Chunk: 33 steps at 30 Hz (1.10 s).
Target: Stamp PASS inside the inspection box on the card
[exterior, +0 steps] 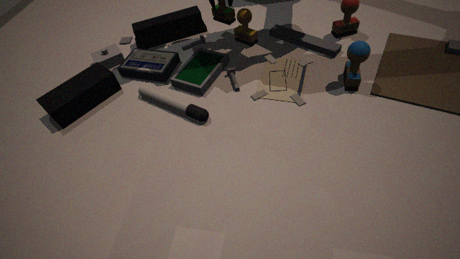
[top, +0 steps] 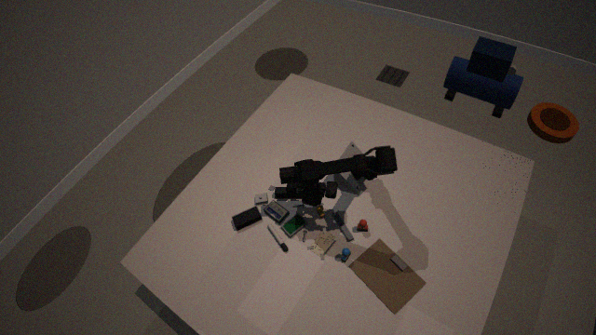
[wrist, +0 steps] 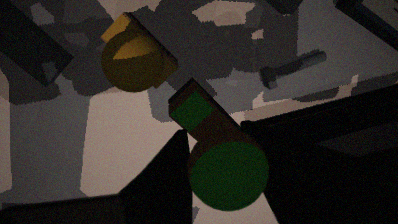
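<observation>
One green-topped stamp between gripper fingers

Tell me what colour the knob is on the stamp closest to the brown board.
Blue; the knob shows best in the exterior view.

Blue compressor-like tank, orange ring, floor grate
</observation>
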{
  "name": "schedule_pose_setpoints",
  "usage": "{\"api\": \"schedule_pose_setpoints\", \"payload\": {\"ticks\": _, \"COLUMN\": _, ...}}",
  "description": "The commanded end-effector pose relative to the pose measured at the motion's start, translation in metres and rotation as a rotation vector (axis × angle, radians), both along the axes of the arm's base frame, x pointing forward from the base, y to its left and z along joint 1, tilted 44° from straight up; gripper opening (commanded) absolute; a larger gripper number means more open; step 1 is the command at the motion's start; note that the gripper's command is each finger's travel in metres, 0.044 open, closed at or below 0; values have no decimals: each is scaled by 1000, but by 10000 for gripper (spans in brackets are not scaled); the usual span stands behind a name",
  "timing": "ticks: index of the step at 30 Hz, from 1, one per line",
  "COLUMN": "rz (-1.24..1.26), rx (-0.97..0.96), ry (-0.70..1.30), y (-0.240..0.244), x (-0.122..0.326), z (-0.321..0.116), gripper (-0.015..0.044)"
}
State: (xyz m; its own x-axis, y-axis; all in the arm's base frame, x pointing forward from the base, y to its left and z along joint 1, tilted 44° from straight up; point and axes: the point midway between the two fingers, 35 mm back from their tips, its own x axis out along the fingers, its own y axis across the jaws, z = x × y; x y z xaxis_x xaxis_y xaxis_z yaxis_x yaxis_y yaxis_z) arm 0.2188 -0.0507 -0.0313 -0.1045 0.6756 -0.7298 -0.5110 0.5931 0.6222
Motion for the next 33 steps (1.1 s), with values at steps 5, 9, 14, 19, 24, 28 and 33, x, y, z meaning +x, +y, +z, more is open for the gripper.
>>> {"api": "schedule_pose_setpoints", "payload": {"ticks": 5, "rz": 4, "rx": -5, "ry": -2, "y": -4, "x": 0, "z": 3, "gripper": 0}}
{"api": "schedule_pose_setpoints", "payload": {"ticks": 9, "rz": 4, "rx": -5, "ry": -3, "y": -5, "x": 0, "z": 4, "gripper": 0}}
{"api": "schedule_pose_setpoints", "payload": {"ticks": 14, "rz": 4, "rx": -6, "ry": -3, "y": -7, "x": 1, "z": 6, "gripper": 0}}
{"api": "schedule_pose_setpoints", "payload": {"ticks": 19, "rz": 3, "rx": -6, "ry": -3, "y": -9, "x": 1, "z": 8, "gripper": 0}}
{"api": "schedule_pose_setpoints", "payload": {"ticks": 24, "rz": 3, "rx": -6, "ry": -3, "y": -10, "x": 1, "z": 10, "gripper": 0}}
{"api": "schedule_pose_setpoints", "payload": {"ticks": 28, "rz": 3, "rx": -7, "ry": -4, "y": -12, "x": 1, "z": 11, "gripper": 0}}
{"api": "schedule_pose_setpoints", "payload": {"ticks": 33, "rz": 2, "rx": -7, "ry": -4, "y": -13, "x": 1, "z": 13, "gripper": 0}}
